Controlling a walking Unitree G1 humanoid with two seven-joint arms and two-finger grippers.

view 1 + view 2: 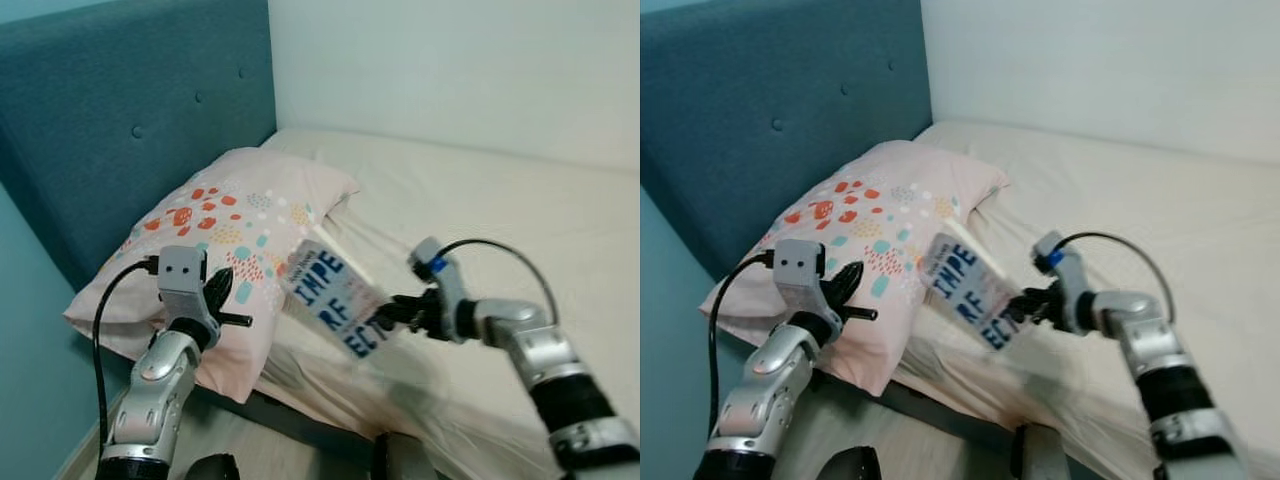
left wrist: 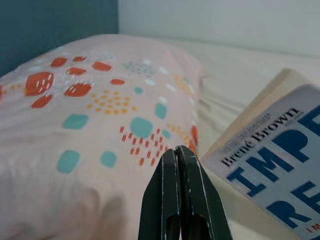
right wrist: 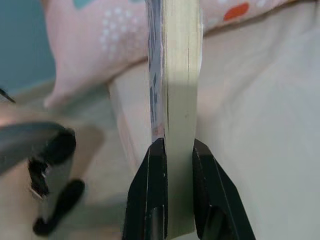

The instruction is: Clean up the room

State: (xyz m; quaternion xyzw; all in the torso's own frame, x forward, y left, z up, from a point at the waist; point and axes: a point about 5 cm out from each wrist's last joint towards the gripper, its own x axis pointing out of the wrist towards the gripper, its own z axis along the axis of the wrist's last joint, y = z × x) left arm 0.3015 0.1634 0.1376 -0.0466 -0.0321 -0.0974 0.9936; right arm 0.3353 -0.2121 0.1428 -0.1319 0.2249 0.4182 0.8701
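- We hold one book in our right gripper, its two black fingers clamped on either side of the book's edge, cover on one side and page block between them.
- The book hangs tilted in the air over the near edge of the bed, just right of the pillow; we cannot tell whether its far corner touches the sheet.
- Its cover is pale with large blue letters, and the left wrist view shows the name "Brené Brown" printed on it.
- Our left gripper is pinched closed on nothing, fingers pressed together, hovering just in front of the pillow's near edge and left of the book.
- There is one pillow, pink with orange, teal and white spots, lying at the head of the bed against the teal padded headboard; its near corner overhangs the mattress edge.
- Right of the book the cream sheet runs open and wrinkled toward the far wall, giving free room on that side.
- Between the two grippers only a narrow gap is left, with the pillow's corner close by.
- Below the mattress edge we see a dark bed frame and a strip of pale floor.
- The room has a teal wall on the left and a white wall at the far side.
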